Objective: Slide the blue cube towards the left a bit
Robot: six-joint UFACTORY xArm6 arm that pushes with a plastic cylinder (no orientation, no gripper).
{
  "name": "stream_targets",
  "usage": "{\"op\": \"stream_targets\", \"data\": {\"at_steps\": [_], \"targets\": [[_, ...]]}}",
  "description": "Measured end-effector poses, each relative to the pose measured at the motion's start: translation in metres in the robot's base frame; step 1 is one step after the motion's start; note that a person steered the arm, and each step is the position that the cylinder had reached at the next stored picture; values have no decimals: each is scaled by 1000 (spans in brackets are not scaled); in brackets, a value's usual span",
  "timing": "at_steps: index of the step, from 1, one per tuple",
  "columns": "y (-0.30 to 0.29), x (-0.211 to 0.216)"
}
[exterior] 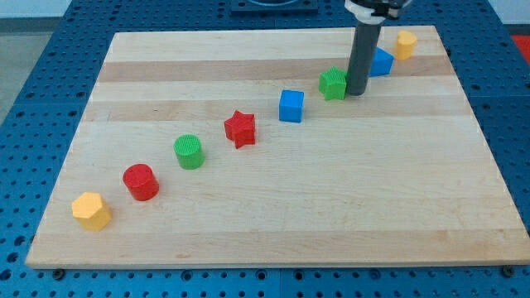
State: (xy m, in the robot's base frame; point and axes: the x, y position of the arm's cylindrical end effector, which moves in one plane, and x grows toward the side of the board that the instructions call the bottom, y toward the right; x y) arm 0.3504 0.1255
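Observation:
The blue cube (291, 106) sits on the wooden board (273, 215), a little right of centre in the upper half. My tip (358, 93) stands to the cube's right, touching or nearly touching the right side of a green star-like block (333, 84), which lies between the tip and the cube. A second blue block (381, 62) is partly hidden behind the rod.
A diagonal row of blocks runs from the view's lower left to upper right: a yellow hexagon (91, 210), a red cylinder (141, 182), a green cylinder (189, 151), a red star (240, 128), and a yellow block (405, 44) near the top right corner.

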Motion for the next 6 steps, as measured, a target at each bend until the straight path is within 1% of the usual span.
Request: {"op": "stream_targets", "data": {"at_steps": [1, 2, 3, 4, 6], "targets": [[0, 1], [0, 30], [-5, 45], [-39, 42], [-110, 4]]}}
